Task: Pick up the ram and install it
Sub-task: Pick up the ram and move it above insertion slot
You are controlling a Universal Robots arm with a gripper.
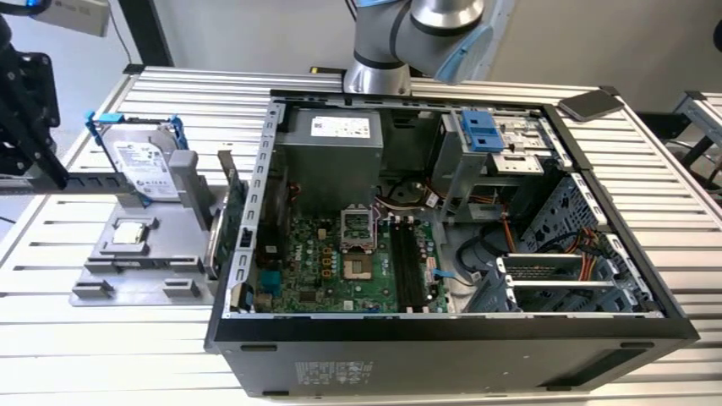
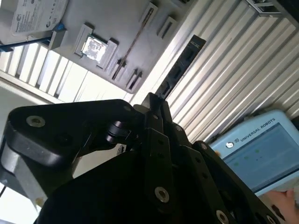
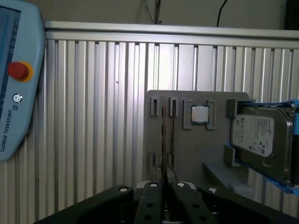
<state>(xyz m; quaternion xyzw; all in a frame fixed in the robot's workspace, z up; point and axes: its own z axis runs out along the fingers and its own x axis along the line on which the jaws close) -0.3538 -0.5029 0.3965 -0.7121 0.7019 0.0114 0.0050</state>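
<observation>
- Gripper (image 3: 166, 179) (image 2: 156, 105): black fingers (image 3: 174, 184) drawn narrow, pinched on the ram partway along.
- The ram (image 2: 180, 70) (image 3: 163, 135) is a long, flat, dark circuit-board stick. It lies level across the fingertips and touches nothing else that I can see.
- In the first wrist view the stick shows edge-on, a thin dark line lying across the flat grey plastic tray (image 3: 187, 149) (image 1: 135, 271) between its small slot holders.
- In the second wrist view the stick's broad face shows against the ribbed metal table (image 2: 243, 60), just off the tray's edge (camera angle; I cannot tell its height over the tray).
- On the tray: a square silver processor chip (image 3: 200, 114) (image 1: 132, 231) near the middle, and a silver hard drive in a blue frame (image 3: 254, 135) (image 1: 144, 169) at the end away from the slot holders.
- On the exterior view's right of the tray: an upright green card (image 1: 232, 216), then the open black computer case (image 1: 451, 326) just beside it.
- Well apart from the tray: a pale blue teach pendant (image 3: 11, 70) (image 2: 261, 149) with a person's hand (image 2: 285, 200) at its corner.
</observation>
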